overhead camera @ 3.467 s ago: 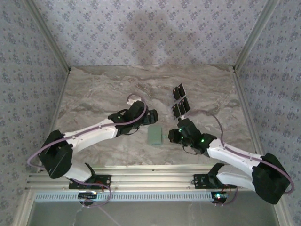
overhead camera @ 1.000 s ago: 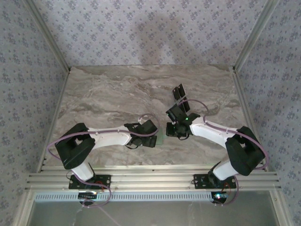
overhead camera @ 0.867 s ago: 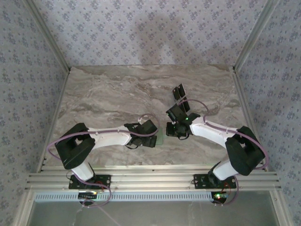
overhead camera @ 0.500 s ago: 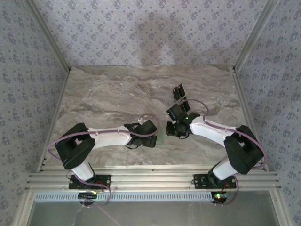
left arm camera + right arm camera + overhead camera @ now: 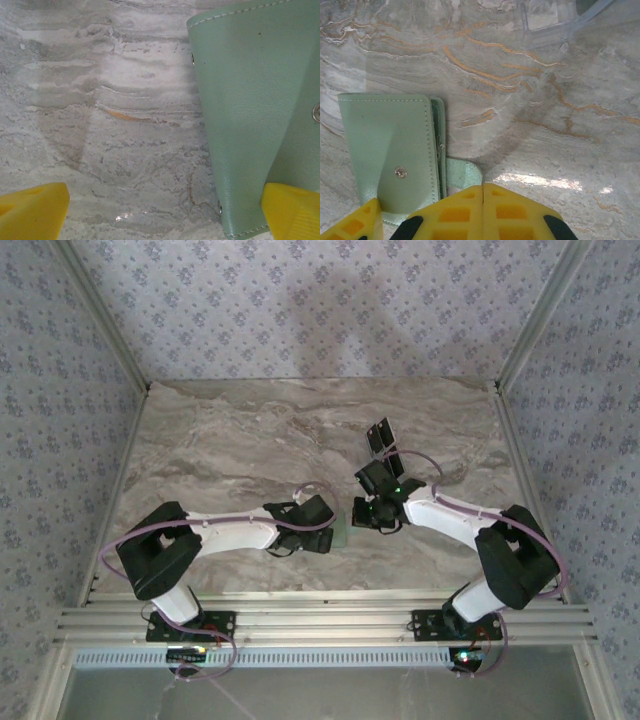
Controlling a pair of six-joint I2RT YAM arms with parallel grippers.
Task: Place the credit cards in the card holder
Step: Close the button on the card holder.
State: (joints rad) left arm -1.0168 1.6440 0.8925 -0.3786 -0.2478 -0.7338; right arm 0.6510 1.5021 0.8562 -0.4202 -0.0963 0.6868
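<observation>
Spreading the left gripper [image 5: 160,215] wide open, low over the marble table [image 5: 100,100]: one yellow fingertip [image 5: 31,211] sitting above bare stone, the other overlapping the near corner of the card holder [image 5: 245,100]. Lying ahead and to the right of that gripper's midline, the sage-green holder is flat, with a shadow across its flap.

Reaching the holder's near edge with the right gripper [image 5: 427,196], jaws nearly shut. Impossible to tell whether pinching the flap or merely closed beside it. Showing just ahead of those fingers: the snap stud [image 5: 400,172] and, to its right, the small tab [image 5: 464,174] poking out onto the stone.

Lying apart behind the right gripper, past its wrist: the black credit cards [image 5: 380,435], partly hidden by the arm.
</observation>
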